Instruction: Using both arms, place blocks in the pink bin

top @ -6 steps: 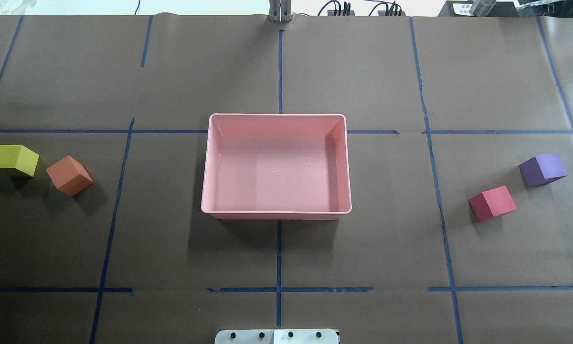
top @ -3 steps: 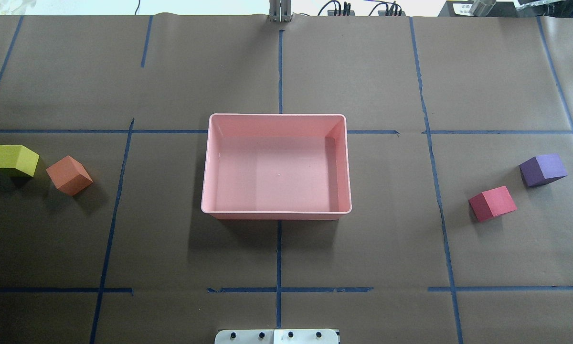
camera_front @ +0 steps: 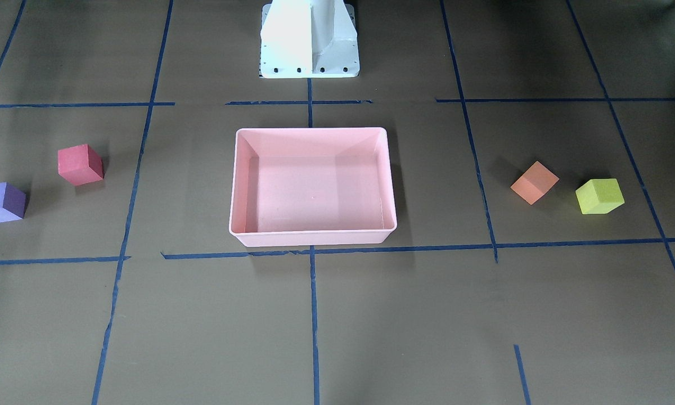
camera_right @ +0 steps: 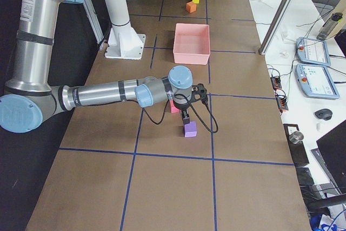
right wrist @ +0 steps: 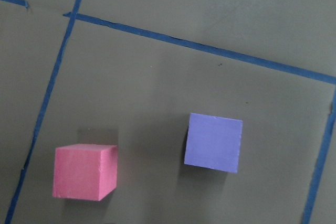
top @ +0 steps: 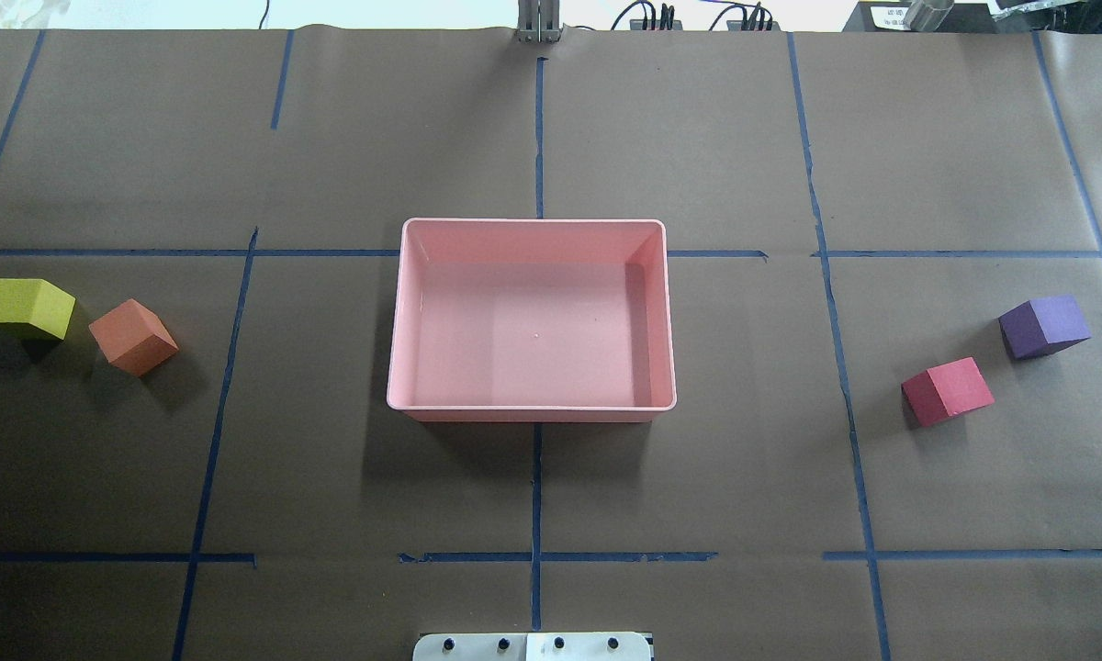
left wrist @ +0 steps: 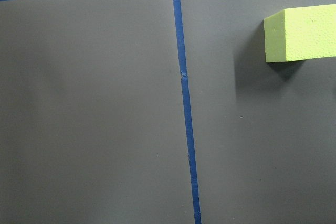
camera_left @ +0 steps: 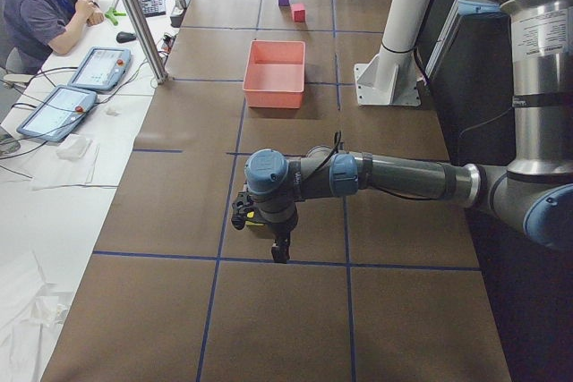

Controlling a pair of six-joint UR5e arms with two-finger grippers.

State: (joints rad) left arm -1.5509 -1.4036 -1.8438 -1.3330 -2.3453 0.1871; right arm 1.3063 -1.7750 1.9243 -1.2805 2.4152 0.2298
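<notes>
The pink bin (top: 531, 414) sits in the middle of the brown-papered table (top: 698, 138), just in front of the white pedestal (camera_front: 309, 39). All four blocks lie on the paper outside it. The yellow-green block (top: 28, 308) and the orange block (top: 133, 337) are near each other but apart, far out on the robot's left. The red block (top: 947, 391) and the purple block (top: 1044, 326) make a similar pair far out on its right.

The left gripper (camera_left: 280, 252) hangs high over the left end of the table, and its wrist camera catches the yellow-green block at the edge of its view. The right gripper (camera_right: 186, 117) hangs high above the purple block, with the red one close by. From the side I cannot tell how wide either gripper's jaws stand. A person (camera_left: 36, 6) sits at a desk beyond the table.
</notes>
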